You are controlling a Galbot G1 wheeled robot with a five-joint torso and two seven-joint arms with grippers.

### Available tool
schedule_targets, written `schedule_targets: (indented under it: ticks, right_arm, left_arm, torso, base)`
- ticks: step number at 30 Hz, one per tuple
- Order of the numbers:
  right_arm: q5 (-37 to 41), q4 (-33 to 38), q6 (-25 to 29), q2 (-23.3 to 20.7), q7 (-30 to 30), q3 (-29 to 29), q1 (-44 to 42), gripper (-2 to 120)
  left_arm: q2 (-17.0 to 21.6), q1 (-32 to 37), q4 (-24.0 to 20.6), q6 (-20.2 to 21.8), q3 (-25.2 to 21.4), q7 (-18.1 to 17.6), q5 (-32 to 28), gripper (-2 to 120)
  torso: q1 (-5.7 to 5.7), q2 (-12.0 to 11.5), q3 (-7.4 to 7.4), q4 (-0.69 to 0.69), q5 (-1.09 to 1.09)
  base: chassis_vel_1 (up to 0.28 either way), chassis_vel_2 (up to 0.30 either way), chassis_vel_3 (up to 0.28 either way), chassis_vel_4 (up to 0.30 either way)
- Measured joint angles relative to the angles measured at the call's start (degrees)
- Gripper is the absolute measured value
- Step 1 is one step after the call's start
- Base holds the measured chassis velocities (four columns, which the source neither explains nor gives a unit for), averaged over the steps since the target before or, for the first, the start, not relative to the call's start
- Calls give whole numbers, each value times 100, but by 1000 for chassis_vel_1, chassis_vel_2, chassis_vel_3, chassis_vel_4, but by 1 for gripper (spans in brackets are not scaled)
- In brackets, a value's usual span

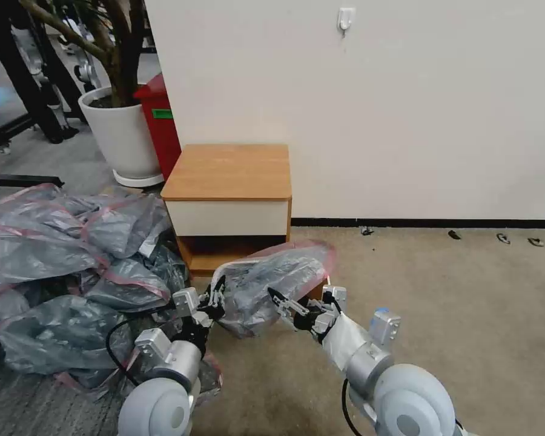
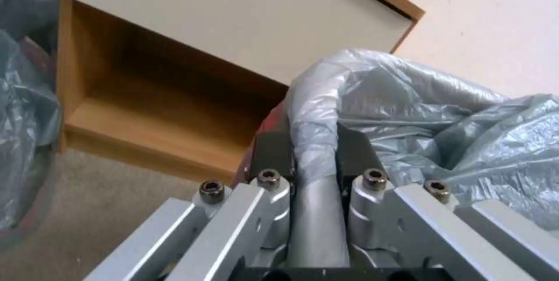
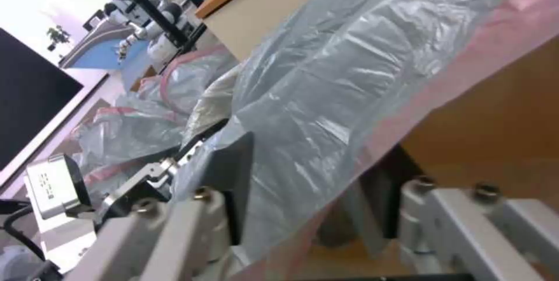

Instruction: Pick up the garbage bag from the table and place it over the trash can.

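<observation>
Nearest the head camera, at about 7 o'clock, the left arm reaches forward; its left gripper [image 1: 219,295] is clamped on a rolled fold of the garbage bag [image 1: 266,284]. The left wrist view shows this closely: the left gripper [image 2: 314,152] has its two dark fingers [image 2: 271,152] pressed together on a twisted strip of the garbage bag [image 2: 408,111]. At about 5 o'clock, the right arm reaches in; the right gripper [image 1: 283,303] stands with its jaws apart around the bag's other side. In the right wrist view, the right gripper [image 3: 308,202] has a sheet of the garbage bag [image 3: 326,84], with its pink band, running between the separated fingers [image 3: 230,176].

The bag hangs stretched between the two grippers, above the carpet and just in front of the table [image 1: 230,172], covering part of its open lower shelf.

At 9 o'clock lies a heap of grey bags [image 1: 54,254]. Farther off, at 11 o'clock, stand a red bin [image 1: 161,124] and a white plant pot [image 1: 122,136].
</observation>
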Motion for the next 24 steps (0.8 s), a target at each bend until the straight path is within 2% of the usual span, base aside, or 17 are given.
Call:
schedule_targets:
  ticks: [1,2,5,6,9,10,12,24]
  right_arm:
    - [-43,-2,16,3,-30,-4,-9,36]
    - [-43,-2,16,3,-30,-4,-9,36]
    - [-152,-25,45,16,-103,-11,-32,22]
    - [-152,-25,45,16,-103,-11,-32,22]
    - [-250,-43,77,32,-152,-48,-45,7]
    - [-250,-43,77,32,-152,-48,-45,7]
    - [-309,-56,101,61,-180,-78,-46,0]
    - [-436,-44,227,84,-327,-85,-149,0]
  left_arm:
    - [-2,-3,2,3,-8,-7,-2,9]
    - [-2,-3,2,3,-8,-7,-2,9]
    - [-7,-16,16,9,-29,-20,-11,9]
    - [-7,-16,16,9,-29,-20,-11,9]
    - [-15,-24,28,15,-45,-30,-18,9]
    - [-15,-24,28,15,-45,-30,-18,9]
    - [-24,-24,28,19,-51,-34,-20,9]
    - [-53,-30,41,57,-139,-84,-162,9]
  torso:
    - [0,0,0,0,0]
    - [0,0,0,0,0]
    - [0,0,0,0,0]
    - [0,0,0,0,0]
    - [0,0,0,0,0]
    - [0,0,0,0,0]
    - [0,0,0,0,0]
    - [0,0,0,0,0]
  base:
    - [0,0,0,0]
    - [0,0,0,0]
    - [0,0,0,0]
    - [0,0,0,0]
    - [0,0,0,0]
    - [0,0,0,0]
    - [0,0,0,0]
    - [0,0,0,0]
